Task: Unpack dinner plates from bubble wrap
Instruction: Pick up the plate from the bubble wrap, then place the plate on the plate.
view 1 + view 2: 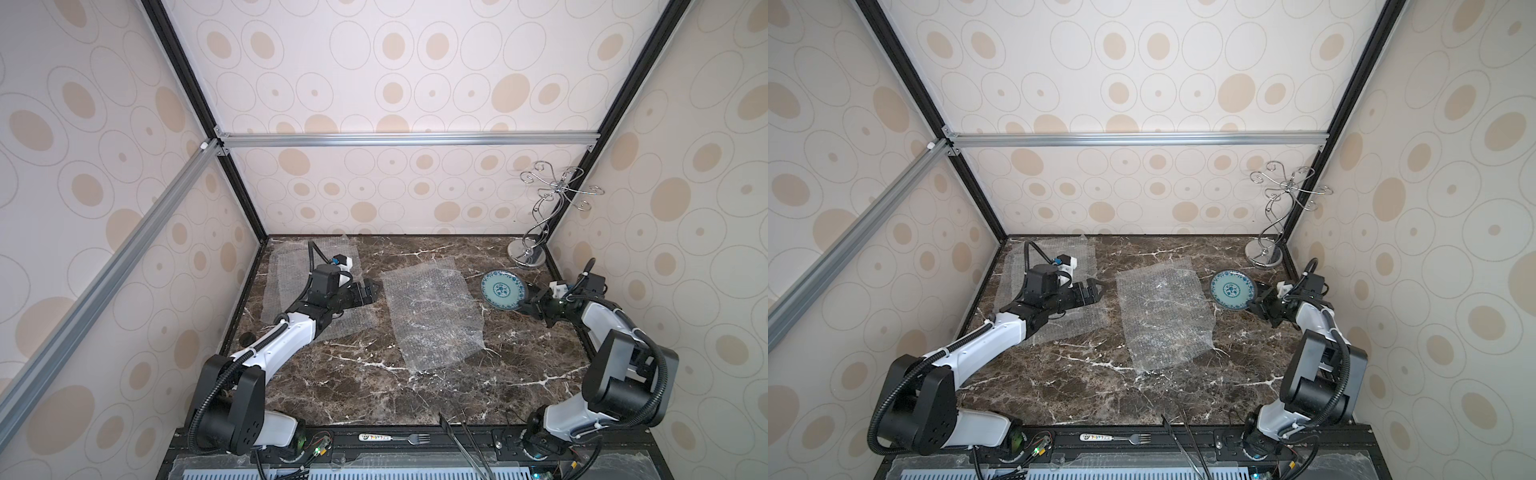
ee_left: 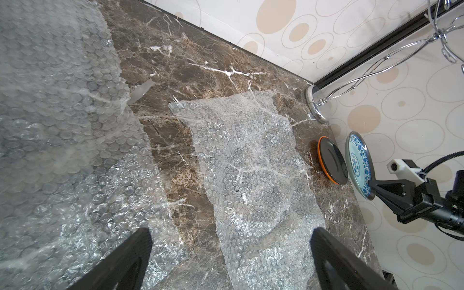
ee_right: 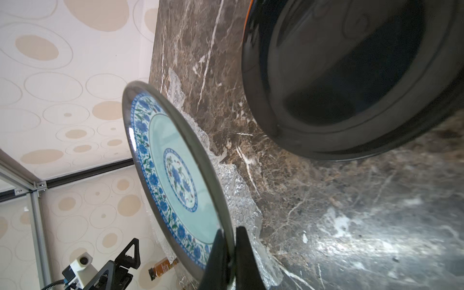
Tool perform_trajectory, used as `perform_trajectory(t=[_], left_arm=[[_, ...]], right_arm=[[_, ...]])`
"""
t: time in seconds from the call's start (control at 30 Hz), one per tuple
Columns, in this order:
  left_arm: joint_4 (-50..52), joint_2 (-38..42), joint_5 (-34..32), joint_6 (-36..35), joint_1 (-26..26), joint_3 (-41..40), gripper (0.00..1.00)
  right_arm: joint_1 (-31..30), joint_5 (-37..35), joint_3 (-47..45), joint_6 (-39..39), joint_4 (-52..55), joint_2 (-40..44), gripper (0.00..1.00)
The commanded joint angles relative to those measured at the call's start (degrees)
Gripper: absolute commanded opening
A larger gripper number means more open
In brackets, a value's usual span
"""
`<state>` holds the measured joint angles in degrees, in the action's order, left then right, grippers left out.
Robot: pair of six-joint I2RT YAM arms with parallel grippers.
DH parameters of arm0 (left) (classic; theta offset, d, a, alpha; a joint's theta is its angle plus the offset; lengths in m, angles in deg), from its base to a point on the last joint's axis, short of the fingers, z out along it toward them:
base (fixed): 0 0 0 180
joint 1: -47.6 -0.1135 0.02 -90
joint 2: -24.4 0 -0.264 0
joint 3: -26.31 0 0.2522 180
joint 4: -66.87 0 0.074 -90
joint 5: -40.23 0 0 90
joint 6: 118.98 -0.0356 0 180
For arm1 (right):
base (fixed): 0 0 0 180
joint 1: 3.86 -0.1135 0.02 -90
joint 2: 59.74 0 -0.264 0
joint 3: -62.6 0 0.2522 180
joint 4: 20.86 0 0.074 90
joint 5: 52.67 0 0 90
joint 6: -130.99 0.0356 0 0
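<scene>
My right gripper [image 3: 229, 241] pinches the blue-patterned plate [image 3: 173, 175] by its rim, tilted clear of the table [image 3: 276, 188] near the orange-rimmed plate [image 2: 331, 163] — bubble wrap [image 1: 432, 316] lies flat mid-table. My left gripper [image 2: 231, 233] hangs spread wide. Best to level the plate, lower slowly — then let go.

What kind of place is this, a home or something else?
Probably a robot test booth: an aluminium frame and wallpapered panels around a marble-look tabletop, with left arm and right arm mounted in front.
</scene>
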<state>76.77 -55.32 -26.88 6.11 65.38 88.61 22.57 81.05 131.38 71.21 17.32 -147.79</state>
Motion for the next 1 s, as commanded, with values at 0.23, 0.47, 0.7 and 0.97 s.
perform_trajectory(t=[0.23,0.47,0.7,0.97], left_arm=[[-2.4,-1.9,1.3,0.7,-0.2,0.4,1.0],[-2.0,-1.9,1.3,0.1,-0.2,0.4,1.0],[-1.0,-1.4,0.8,-0.5,-0.2,0.6,1.0],[-0.4,-1.4,0.5,-0.7,-0.3,1.0,1.0]], right_arm=[[5.1,-2.8,0.5,0.9,-1.4,-3.4,0.02],[6.1,-4.1,3.0,2.7,-4.6,-8.4,0.02],[6.3,-5.3,4.4,4.0,-6.8,-11.5,0.02],[6.3,-6.1,5.5,4.3,-7.8,-13.2,0.03]])
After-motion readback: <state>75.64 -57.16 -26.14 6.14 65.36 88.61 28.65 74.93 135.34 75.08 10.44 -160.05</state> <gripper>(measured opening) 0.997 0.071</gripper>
